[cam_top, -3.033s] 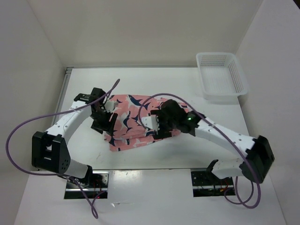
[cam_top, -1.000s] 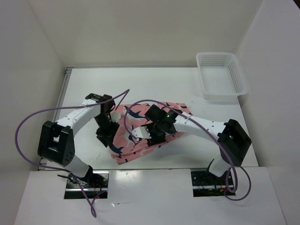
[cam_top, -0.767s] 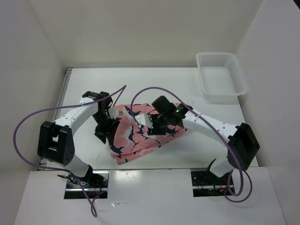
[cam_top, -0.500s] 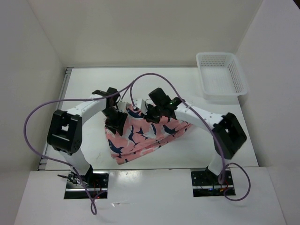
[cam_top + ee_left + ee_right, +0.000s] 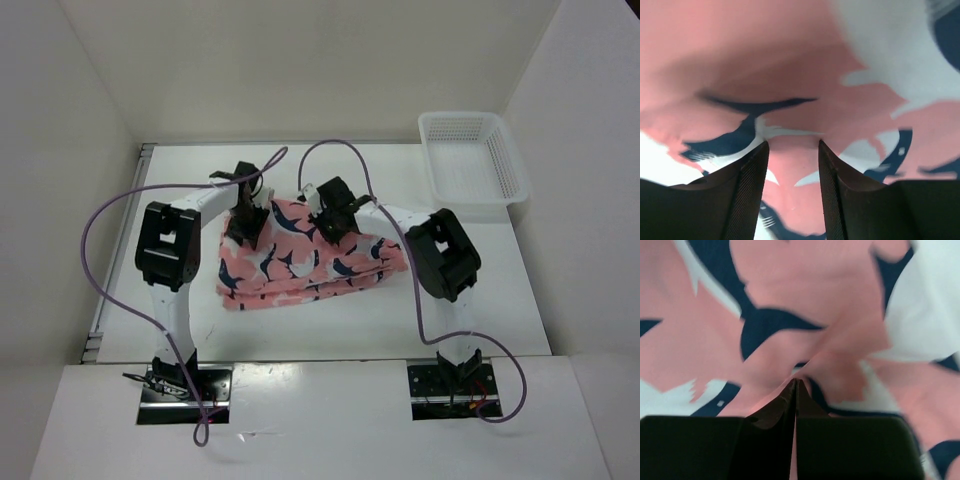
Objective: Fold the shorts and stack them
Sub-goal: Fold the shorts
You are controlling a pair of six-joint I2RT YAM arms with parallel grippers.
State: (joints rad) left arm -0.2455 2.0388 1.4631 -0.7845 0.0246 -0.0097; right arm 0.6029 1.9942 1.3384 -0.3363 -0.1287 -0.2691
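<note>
Folded salmon-pink whale-print fabric shorts point(image 5: 305, 262) lie in the middle of the white table point(image 5: 180, 300). The right gripper point(image 5: 795, 383) is pinched tight on a fabric fold. The left gripper point(image 5: 792, 147) is half-spread over the cloth. The white plastic mesh basket point(image 5: 470, 165) sits well apart, far right.

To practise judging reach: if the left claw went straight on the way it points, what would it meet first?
The shorts: the left claw points into their fabric, which fills its view. It may already touch; depth is unclear.
</note>
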